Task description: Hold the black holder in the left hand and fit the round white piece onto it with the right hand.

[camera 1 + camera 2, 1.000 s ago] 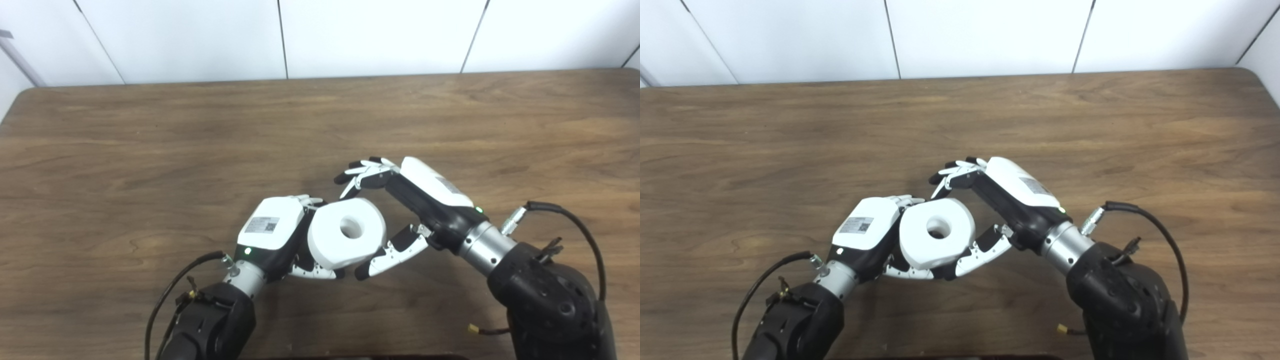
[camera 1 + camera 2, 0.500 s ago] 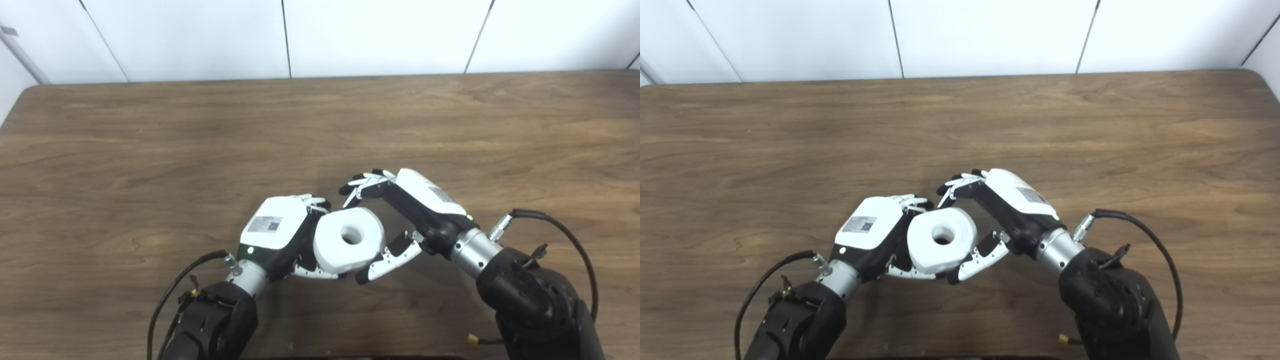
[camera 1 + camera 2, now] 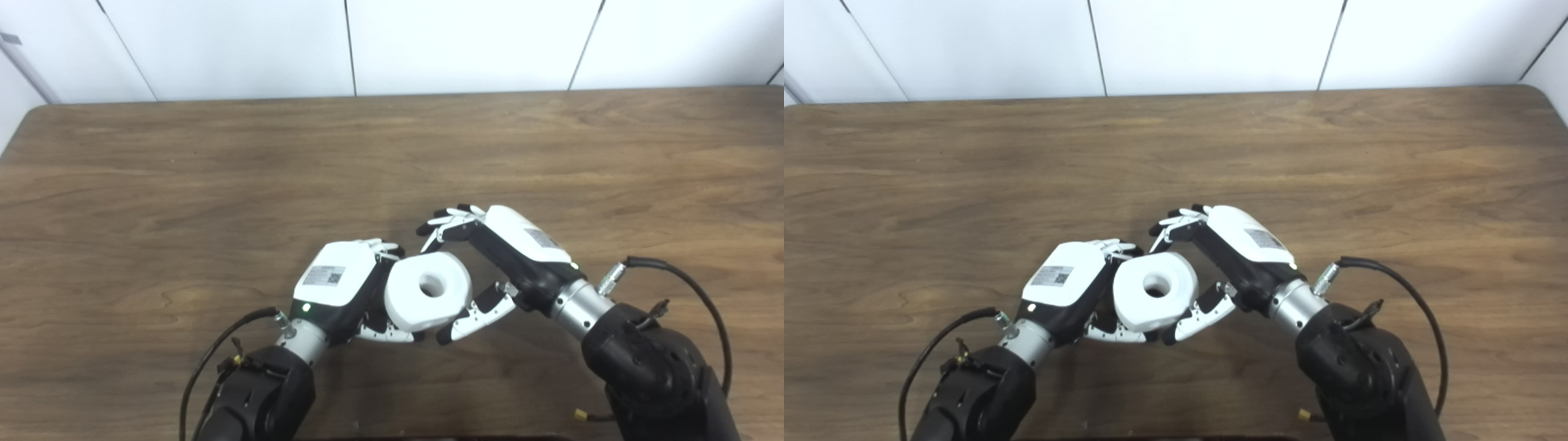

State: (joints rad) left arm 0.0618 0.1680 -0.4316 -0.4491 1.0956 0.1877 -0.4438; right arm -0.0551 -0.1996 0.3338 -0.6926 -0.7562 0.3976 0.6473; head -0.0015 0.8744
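Observation:
A round white piece (image 3: 429,291) with a centre hole sits against the palm side of my left hand (image 3: 335,283), near the table's front middle. The left fingers curl under and behind the piece. I cannot make out the black holder (image 3: 375,293) between the palm and the piece. My right hand (image 3: 509,252) arches around the piece from the right, open. Its fingertips (image 3: 442,222) hover just above the piece's top edge. Its thumb (image 3: 471,315) lies along the lower right edge, and I cannot tell whether it touches the piece.
Both hands work over a brown wooden table (image 3: 184,184) whose far edge meets a white panelled wall (image 3: 465,43). A black cable (image 3: 208,355) loops from the left forearm. Another cable (image 3: 689,278) arcs from the right wrist.
The right hand came down and closer around the white piece over the last second, then held still. The piece came down with it; the left hand has barely moved.

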